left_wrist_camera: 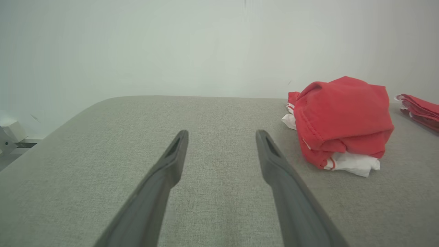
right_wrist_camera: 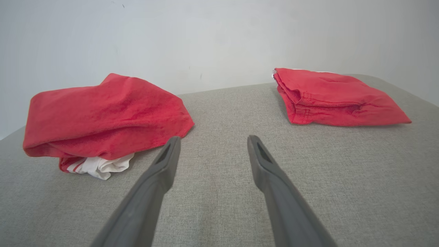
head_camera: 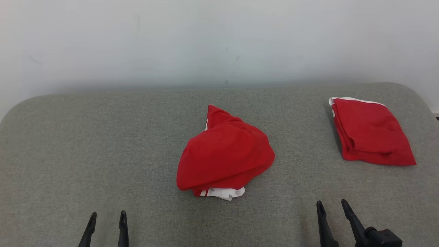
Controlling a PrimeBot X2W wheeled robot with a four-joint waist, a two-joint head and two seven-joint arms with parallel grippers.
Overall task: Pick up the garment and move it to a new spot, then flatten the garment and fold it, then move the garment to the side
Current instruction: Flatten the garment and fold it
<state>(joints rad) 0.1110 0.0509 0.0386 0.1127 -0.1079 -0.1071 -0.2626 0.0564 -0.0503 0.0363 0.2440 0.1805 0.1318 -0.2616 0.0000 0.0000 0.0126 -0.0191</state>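
The red garment lies crumpled, white trim underneath; a folded red garment sits at its two o'clock. The left pincer and right pincer stand open, empty.

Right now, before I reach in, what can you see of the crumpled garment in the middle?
The crumpled garment is red cloth with white trim, bunched into a loose mound. A white part with red stripes pokes out at its near edge. It lies mid-surface on the grey cushion, touching nothing else; the left gripper and right gripper are open, short of it.
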